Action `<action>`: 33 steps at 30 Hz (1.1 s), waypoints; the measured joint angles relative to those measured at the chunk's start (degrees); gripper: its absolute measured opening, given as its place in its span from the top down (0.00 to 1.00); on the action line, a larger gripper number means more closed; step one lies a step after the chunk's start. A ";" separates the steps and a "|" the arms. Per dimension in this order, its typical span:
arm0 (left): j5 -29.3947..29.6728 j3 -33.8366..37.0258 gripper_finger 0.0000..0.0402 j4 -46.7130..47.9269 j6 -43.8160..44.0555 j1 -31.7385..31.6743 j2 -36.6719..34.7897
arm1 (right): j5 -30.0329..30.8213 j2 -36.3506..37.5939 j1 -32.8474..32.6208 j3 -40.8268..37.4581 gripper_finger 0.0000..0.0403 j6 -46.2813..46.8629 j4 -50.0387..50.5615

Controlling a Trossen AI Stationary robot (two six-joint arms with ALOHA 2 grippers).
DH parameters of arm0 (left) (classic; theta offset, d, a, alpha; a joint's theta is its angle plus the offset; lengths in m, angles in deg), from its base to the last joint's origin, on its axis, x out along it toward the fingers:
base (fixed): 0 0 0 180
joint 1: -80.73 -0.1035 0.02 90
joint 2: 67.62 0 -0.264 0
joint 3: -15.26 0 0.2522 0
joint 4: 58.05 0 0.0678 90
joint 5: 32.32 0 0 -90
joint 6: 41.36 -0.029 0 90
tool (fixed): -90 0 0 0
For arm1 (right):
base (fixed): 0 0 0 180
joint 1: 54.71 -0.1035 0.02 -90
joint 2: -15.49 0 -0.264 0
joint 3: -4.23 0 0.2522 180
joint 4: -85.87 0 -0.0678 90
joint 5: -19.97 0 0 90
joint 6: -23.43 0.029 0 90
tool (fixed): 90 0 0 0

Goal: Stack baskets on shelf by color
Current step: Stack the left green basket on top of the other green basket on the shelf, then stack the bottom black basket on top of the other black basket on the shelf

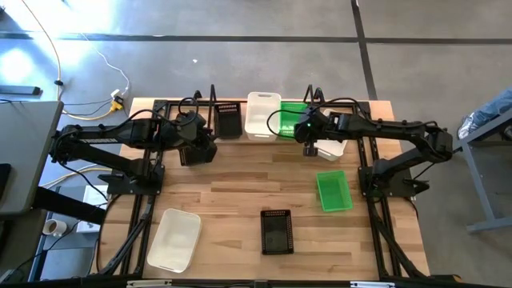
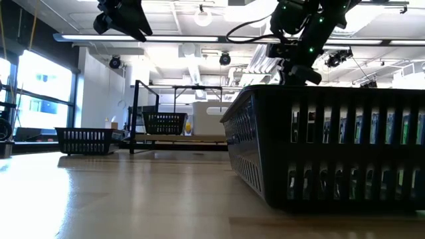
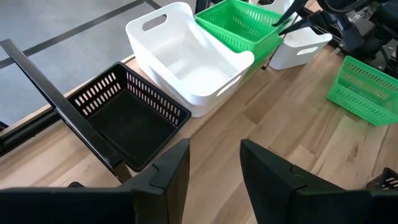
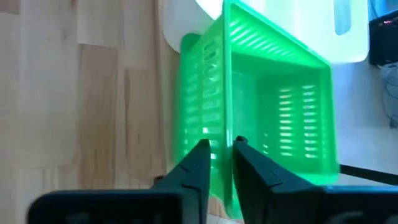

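The right gripper (image 4: 219,152) is at the back of the table, at the shelf (image 1: 214,102). Its fingers are nearly shut, with the near wall of a green basket (image 1: 291,118) between them. It looks like it has hold of that wall, but the grip is hard to see for sure. This green basket sits on the shelf, just beside a white basket (image 1: 262,114), with a black basket (image 1: 228,120) on the white one's other side.

The left gripper (image 3: 214,165) hangs in front of the black basket. Its fingers are partly open and hold nothing.

Another green basket (image 1: 333,190) lies on the table, nearer the front, on the right arm's side. Its long side runs from front to back. The right arm is much nearer to it than the left arm. To stack green on green, the right arm would have to let go and reach back toward the front for it.
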 joint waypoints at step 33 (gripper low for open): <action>-8.78 0.00 0.67 3.22 -1.46 0.72 0.00 | -9.23 0.00 -18.55 13.22 0.78 38.25 15.96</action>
